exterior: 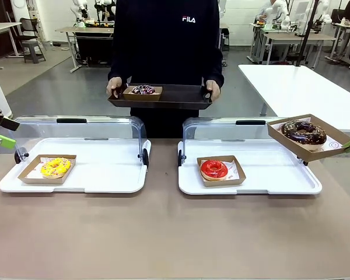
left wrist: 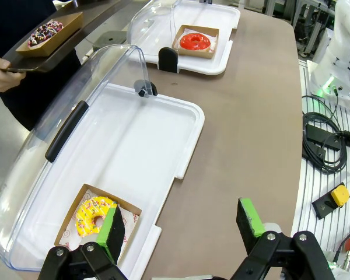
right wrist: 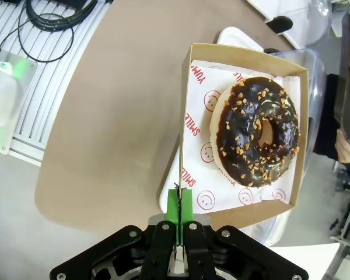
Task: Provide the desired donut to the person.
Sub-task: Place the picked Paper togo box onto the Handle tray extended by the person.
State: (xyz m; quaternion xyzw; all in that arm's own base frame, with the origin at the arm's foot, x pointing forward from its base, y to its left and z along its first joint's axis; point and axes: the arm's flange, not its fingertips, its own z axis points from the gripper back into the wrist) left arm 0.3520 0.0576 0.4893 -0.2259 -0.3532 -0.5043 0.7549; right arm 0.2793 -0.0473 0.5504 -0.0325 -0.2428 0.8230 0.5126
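Partway through delivery: the right tool [right wrist: 179,204], clamped on the wall of a cardboard tray [right wrist: 251,56], holds the chocolate donut [right wrist: 258,131] aloft over the white display tray [exterior: 251,189], short of the person's [exterior: 166,46] black serving tray [exterior: 181,100]. Handover is not yet done; the left tool [left wrist: 181,224] hangs open.

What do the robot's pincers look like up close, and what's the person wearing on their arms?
The left gripper and right gripper are black, with bolted linkage jaws tipped by bright green pads. The person wears dark navy long sleeves, white FILA logo on the chest.
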